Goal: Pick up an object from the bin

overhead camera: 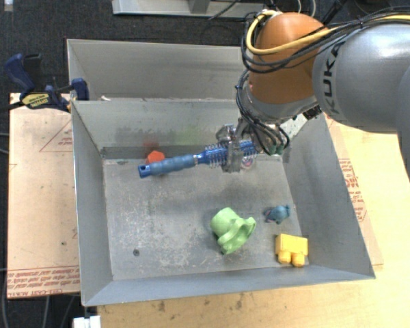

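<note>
Grey metal, my arm [376,74] comes in from the view's right and bends down at the wrist, where the orange cover [287,53] (looped round with black and yellow cables) sits well beyond the green toy [231,229], over the back of the bin [157,251]. Below that cover my gripper [237,153] points down and slightly to the view's left, almost straight behind the green toy. Its fingers are pinched on the ribbed end of a long blue rod [181,162]. From there the rod runs out to the view's left, beyond the green toy, along the foot of the back wall, with its far tip a little lower in the view than the held end. I cannot tell whether that tip touches the floor.

An orange bit [155,156] lies just behind the rod's far end, well away from the green toy. A small blue piece [278,214] lies just to the right of the green toy. A yellow block [290,249] lies to its right and nearer the front wall. Neither touches it.
</note>
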Available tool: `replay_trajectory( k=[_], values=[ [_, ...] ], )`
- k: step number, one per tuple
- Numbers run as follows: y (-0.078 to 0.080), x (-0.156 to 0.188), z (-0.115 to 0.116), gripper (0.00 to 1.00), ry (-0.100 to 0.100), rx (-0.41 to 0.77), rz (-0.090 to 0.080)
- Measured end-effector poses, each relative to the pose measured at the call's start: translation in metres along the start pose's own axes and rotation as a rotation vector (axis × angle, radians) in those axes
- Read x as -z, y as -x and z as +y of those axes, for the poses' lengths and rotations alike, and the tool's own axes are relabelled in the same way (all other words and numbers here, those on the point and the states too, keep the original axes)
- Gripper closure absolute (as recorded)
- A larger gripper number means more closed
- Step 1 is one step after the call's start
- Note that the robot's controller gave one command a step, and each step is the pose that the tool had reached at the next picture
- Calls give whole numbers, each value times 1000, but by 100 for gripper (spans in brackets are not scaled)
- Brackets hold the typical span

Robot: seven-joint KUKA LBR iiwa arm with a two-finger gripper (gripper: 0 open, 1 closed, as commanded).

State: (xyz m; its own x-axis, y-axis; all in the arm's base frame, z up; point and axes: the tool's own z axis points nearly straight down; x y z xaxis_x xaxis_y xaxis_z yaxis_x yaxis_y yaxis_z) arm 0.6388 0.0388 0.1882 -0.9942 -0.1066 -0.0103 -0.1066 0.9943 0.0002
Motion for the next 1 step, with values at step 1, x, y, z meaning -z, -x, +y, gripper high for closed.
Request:
replay_trajectory(
  k=[1],
  values=[
    [2,159,11,100,0,-20,-1]
  ],
)
